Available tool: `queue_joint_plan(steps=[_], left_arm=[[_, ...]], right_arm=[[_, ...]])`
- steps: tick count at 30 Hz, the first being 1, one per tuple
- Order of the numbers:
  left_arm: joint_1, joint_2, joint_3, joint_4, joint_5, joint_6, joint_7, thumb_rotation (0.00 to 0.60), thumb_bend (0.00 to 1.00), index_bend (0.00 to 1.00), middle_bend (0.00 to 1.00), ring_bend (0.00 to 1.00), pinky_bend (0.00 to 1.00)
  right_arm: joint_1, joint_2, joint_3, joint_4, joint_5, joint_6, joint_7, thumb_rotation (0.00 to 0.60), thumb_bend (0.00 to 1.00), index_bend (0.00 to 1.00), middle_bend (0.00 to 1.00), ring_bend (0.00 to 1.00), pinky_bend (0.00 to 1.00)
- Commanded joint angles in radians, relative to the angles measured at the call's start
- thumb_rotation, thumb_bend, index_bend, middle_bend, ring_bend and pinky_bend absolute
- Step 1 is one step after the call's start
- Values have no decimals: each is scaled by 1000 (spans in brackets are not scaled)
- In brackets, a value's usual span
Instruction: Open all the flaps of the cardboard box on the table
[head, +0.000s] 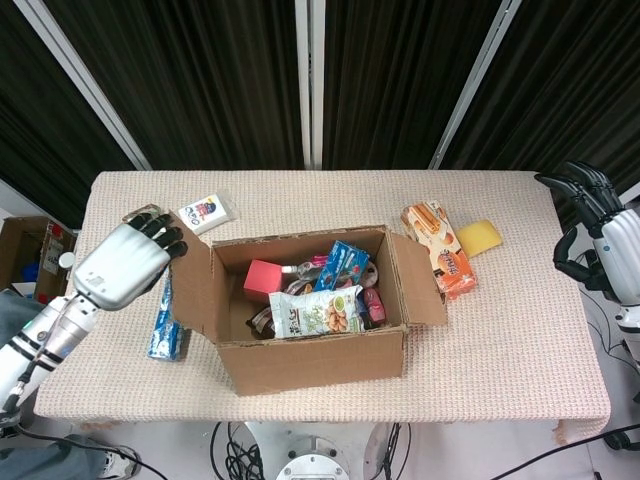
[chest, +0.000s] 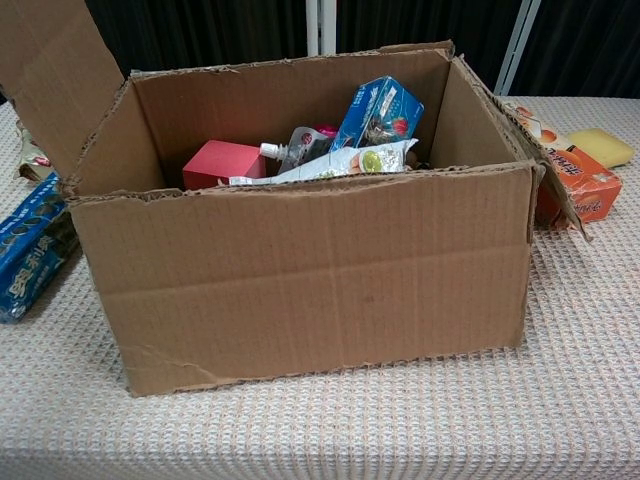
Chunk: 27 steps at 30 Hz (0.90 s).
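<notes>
The cardboard box (head: 310, 335) is sitting mid-table, its left flap (chest: 50, 80) standing outward and its right flap (head: 420, 280) hanging down. The left hand (head: 125, 265) is hovering at nine o'clock of it, fingers curled at the left flap's edge. The right hand (head: 598, 215) is waiting at three o'clock, unclenched and empty. No printing on the blue packet (chest: 30, 255) is reading clearly.

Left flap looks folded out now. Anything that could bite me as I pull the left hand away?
Two things, I think. The left flap leans outward without lying flat, so it may spring back over the cardboard box. The left hand hovers above the blue snack pack and the foil packet; a low retreat could sweep them toward the table edge.
</notes>
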Motion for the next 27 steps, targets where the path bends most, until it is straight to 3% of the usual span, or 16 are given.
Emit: queue_joint_plan(steps=[1, 8, 14, 16, 18, 19, 23, 27], left_arm=[[83, -23, 27, 81, 84, 82, -113, 600, 691, 378, 298, 183, 303], [179, -56, 37, 196, 105, 197, -241, 600, 691, 346, 291, 182, 304], [273, -90, 24, 269, 40, 316, -310, 600, 650, 289, 280, 183, 306], [318, -133, 27, 275, 10, 364, -302, 600, 436, 266, 279, 183, 308], [358, -173, 42, 279, -15, 390, -269, 600, 134, 234, 272, 183, 309], [384, -204, 53, 284, -31, 405, -247, 600, 54, 223, 268, 184, 309], [454, -289, 85, 321, -103, 411, -220, 600, 9, 172, 231, 183, 306], [508, -346, 103, 379, -134, 428, -210, 600, 10, 143, 176, 167, 298]], right_arm=[[3, -3, 1, -6, -1, -3, -10, 600, 847, 117, 149, 0, 0], [5, -4, 2, -22, 4, -11, -29, 600, 847, 117, 149, 0, 0], [-18, -4, -19, -21, -10, 0, -90, 600, 843, 114, 141, 0, 0], [-48, -10, -48, -19, -11, 3, -224, 600, 826, 96, 122, 0, 0], [-84, -31, -75, -17, 0, 17, -376, 600, 789, 53, 89, 0, 0], [-110, -56, -92, -13, 11, 32, -466, 600, 744, 23, 65, 0, 0], [-188, -149, -146, 13, 48, 70, -601, 600, 600, 0, 3, 0, 0], [-255, -240, -182, 76, 63, 123, -643, 600, 576, 0, 0, 0, 0]])
